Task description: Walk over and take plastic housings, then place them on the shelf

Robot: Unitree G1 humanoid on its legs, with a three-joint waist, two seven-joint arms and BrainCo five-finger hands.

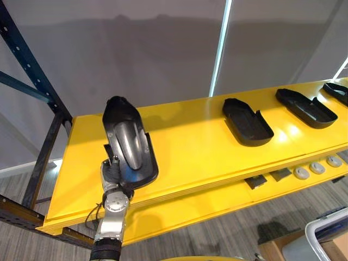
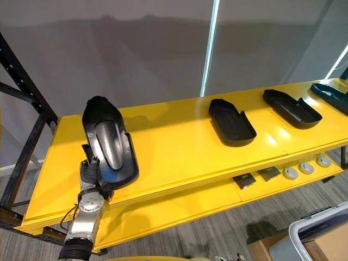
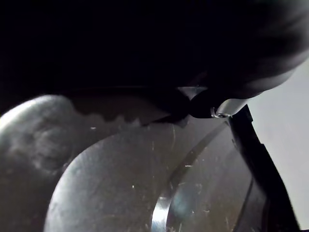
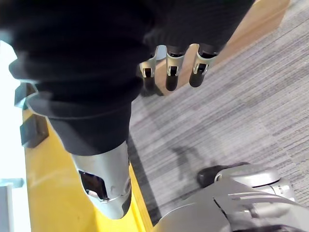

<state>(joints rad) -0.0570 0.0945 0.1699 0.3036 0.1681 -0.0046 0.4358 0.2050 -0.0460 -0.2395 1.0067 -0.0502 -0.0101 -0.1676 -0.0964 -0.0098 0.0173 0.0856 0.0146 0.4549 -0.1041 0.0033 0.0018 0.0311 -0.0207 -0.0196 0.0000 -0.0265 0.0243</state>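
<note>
A black plastic housing (image 1: 128, 138) with a glossy grey inside (image 3: 145, 193) hangs tilted over the left part of the yellow shelf (image 1: 185, 136). My left hand (image 1: 112, 173) is shut on its near end from below, with a finger pressed on its rim. Its far end points away from me. Three more black housings lie on the shelf to the right: one in the middle (image 1: 247, 122), one further right (image 1: 305, 107) and one at the far right edge (image 1: 337, 89). My right hand (image 4: 173, 72) hangs over grey carpet with relaxed fingers and holds nothing.
A lower yellow shelf board carries round white parts (image 1: 317, 167) and small dark blocks (image 1: 255, 182). The rack's dark steel upright (image 1: 32, 76) stands at the left. A cardboard box and a grey bin (image 1: 326, 239) sit on the floor at the lower right.
</note>
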